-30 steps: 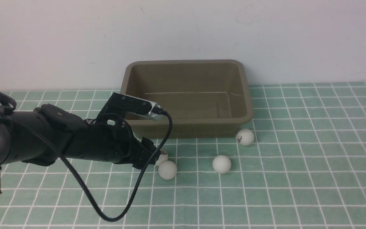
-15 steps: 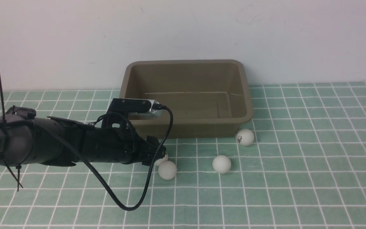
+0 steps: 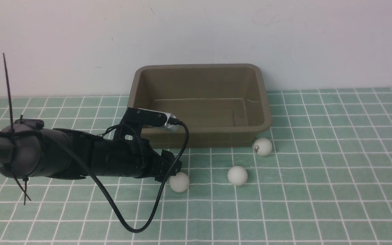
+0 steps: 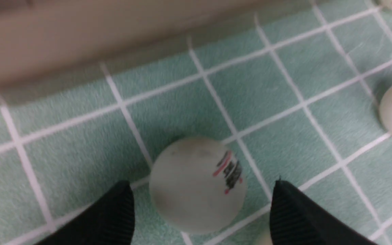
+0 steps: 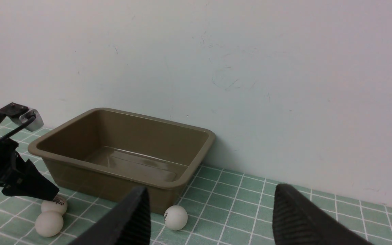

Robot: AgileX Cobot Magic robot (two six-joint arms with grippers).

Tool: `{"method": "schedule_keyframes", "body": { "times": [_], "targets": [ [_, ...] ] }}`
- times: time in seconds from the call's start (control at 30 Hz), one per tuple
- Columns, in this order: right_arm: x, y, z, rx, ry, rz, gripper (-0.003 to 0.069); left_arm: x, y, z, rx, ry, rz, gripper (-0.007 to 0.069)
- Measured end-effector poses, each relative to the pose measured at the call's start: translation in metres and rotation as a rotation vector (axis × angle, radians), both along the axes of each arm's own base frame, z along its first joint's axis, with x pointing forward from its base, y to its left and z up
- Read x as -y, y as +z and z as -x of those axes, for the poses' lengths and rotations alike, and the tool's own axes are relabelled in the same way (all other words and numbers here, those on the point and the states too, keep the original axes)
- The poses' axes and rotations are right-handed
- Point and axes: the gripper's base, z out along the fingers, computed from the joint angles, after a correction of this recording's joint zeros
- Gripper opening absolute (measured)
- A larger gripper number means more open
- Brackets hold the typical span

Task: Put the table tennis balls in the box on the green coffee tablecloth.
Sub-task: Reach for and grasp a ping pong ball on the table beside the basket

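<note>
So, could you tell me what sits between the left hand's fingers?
A logo-printed table tennis ball resting on the green tablecloth, seen in the left wrist view; both fingers stand clear of it.

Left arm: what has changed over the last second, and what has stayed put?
The left gripper slid toward the robot's right, so its open fingers now straddle the logo ball, with gaps on either side; nothing is gripped yet. That ball is now hidden behind it in the front view. The box, empty, the three other balls and the cloth have not moved.
</note>
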Motion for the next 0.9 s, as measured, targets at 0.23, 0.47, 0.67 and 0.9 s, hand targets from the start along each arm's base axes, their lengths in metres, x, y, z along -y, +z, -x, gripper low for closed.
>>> {"method": "schedule_keyframes", "body": {
  "times": [0.23, 0.47, 0.67, 0.9],
  "targets": [
    [0.000, 0.000, 0.000, 0.002, -0.001, -0.001, 0.0442, 0.003, -0.010, -0.010, -0.012, -0.001, -0.003, 0.0482],
    [0.000, 0.000, 0.000, 0.002, -0.001, -0.001, 0.0442, 0.005, -0.016, -0.015, -0.022, 0.000, -0.005, 0.0454],
    [0.000, 0.000, 0.000, 0.002, -0.001, -0.001, 0.0442, 0.005, -0.017, -0.017, -0.012, -0.012, -0.015, 0.0352],
    [0.000, 0.000, 0.000, 0.002, -0.001, -0.001, 0.0442, 0.012, 0.003, -0.010, 0.035, -0.105, 0.062, 0.0353]
  ]
}}
